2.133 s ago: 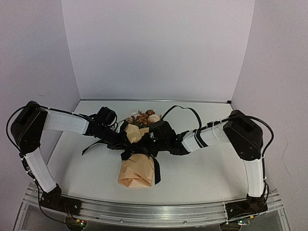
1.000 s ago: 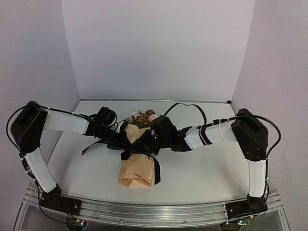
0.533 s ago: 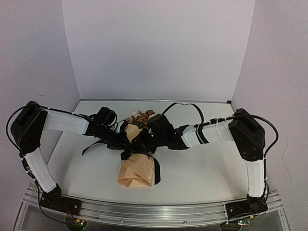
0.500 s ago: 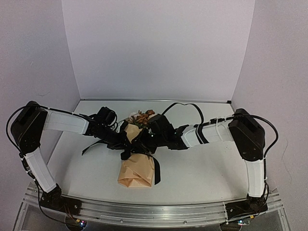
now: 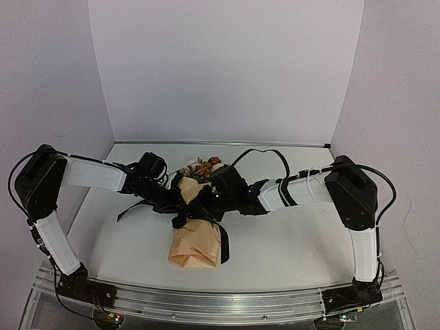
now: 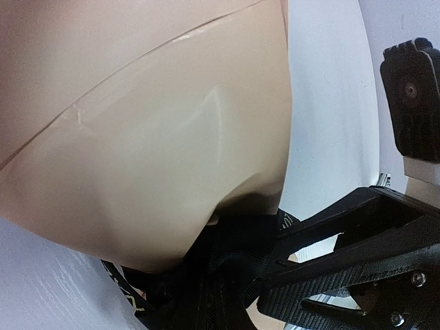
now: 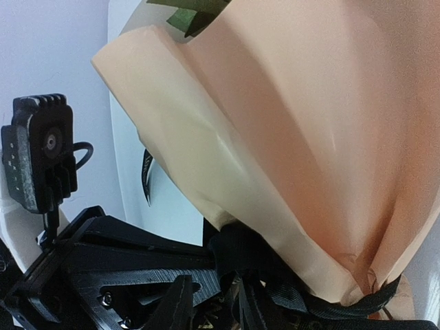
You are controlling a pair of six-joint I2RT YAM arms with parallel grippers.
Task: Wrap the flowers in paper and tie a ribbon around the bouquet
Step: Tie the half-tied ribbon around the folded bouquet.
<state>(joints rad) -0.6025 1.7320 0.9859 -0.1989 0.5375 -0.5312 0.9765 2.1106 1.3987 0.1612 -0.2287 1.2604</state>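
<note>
Bouquet [image 5: 196,237] lies mid table [image 5: 289,237], blooms toward far edge, ribbon [image 5: 224,244] round its waist. Left gripper [image 5: 180,206] pinched together on ribbon; right gripper [image 5: 206,203] at the knot, can't tell its state. Paper [image 7: 289,137] looks light and crushable, so pull ribbon tails, not the wrap.

Burying the bouquet [image 5: 196,244] waist from above beneath the left gripper [image 5: 177,206] and right gripper [image 5: 208,204], leaving their jaws unreadable. Cropping the paper [image 6: 137,124] at the left wrist view's top and left edges. Losing the ribbon [image 7: 309,302] in shadow at the pinch, perhaps knotted, blurring its lettering past reading.
</note>
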